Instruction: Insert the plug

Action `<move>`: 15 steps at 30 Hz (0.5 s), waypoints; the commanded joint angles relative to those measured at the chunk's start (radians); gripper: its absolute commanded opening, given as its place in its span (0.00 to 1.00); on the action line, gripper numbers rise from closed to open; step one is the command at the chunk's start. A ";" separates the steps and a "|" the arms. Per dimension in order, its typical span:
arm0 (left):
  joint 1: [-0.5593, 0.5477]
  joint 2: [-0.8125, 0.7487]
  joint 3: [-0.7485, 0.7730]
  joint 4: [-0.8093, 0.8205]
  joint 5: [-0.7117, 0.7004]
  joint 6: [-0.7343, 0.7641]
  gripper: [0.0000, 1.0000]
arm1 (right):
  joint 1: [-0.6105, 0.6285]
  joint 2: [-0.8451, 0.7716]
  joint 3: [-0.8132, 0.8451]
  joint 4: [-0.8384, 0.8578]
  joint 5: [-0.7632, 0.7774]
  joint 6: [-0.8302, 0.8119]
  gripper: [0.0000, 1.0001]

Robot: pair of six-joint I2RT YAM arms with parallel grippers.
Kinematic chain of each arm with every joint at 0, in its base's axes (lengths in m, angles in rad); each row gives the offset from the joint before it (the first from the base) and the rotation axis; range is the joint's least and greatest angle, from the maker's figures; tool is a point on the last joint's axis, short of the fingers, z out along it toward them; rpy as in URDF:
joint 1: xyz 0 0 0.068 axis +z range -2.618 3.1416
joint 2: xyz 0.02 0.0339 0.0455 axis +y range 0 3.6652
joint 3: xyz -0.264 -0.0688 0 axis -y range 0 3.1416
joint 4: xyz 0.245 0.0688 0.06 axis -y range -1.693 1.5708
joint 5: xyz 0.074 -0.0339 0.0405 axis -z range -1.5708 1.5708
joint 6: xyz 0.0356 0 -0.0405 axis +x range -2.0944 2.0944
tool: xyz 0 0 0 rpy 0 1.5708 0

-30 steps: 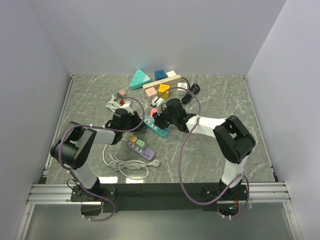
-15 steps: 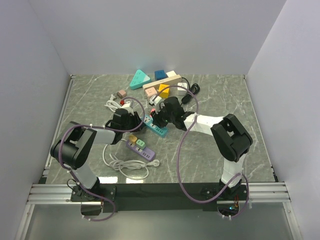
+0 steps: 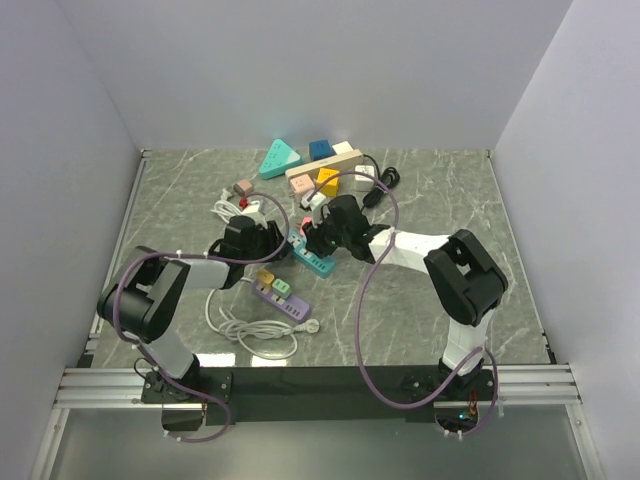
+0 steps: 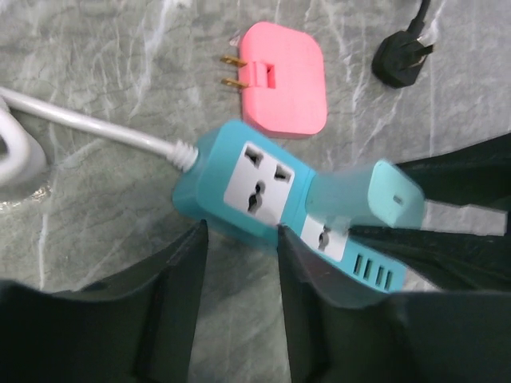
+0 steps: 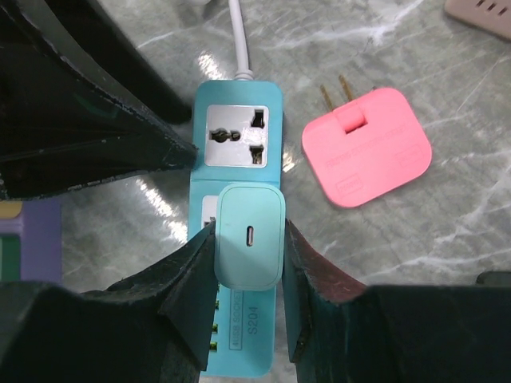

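Showing "S204": teal power strip [image 5: 236, 144]

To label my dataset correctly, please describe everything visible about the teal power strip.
The teal power strip lies flat on the marble table, smooth plastic, a white cord at one end. One white socket is free; the teal plug, clamped in the right gripper, covers the next, seating unclear. Small ports follow. The left gripper rests its fingertips at the long side near the cord.

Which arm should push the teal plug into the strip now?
Right. The right pincer is shut on the teal plug, directly over the power strip; the left pincer only rests at that strip's long side.
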 commanded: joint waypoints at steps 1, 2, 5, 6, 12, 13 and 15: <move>-0.005 -0.056 -0.004 0.040 -0.001 0.013 0.48 | 0.016 -0.049 -0.045 -0.070 0.003 0.047 0.40; -0.005 -0.065 -0.008 0.040 -0.003 0.013 0.52 | 0.016 -0.054 -0.047 -0.063 0.006 0.047 0.45; -0.005 -0.082 -0.017 0.046 -0.006 0.013 0.66 | 0.015 -0.065 -0.048 -0.052 0.013 0.049 0.70; -0.005 -0.084 -0.018 0.045 -0.006 0.011 0.70 | 0.015 -0.074 -0.051 -0.044 0.014 0.052 0.78; -0.005 -0.133 -0.038 0.032 -0.049 0.007 0.76 | 0.015 -0.152 -0.105 0.032 0.037 0.065 0.84; -0.005 -0.157 -0.047 0.028 -0.071 0.005 0.76 | 0.015 -0.169 -0.131 0.057 0.045 0.068 0.85; -0.005 -0.189 -0.058 0.013 -0.108 0.004 0.75 | 0.013 -0.224 -0.163 0.086 0.077 0.082 0.88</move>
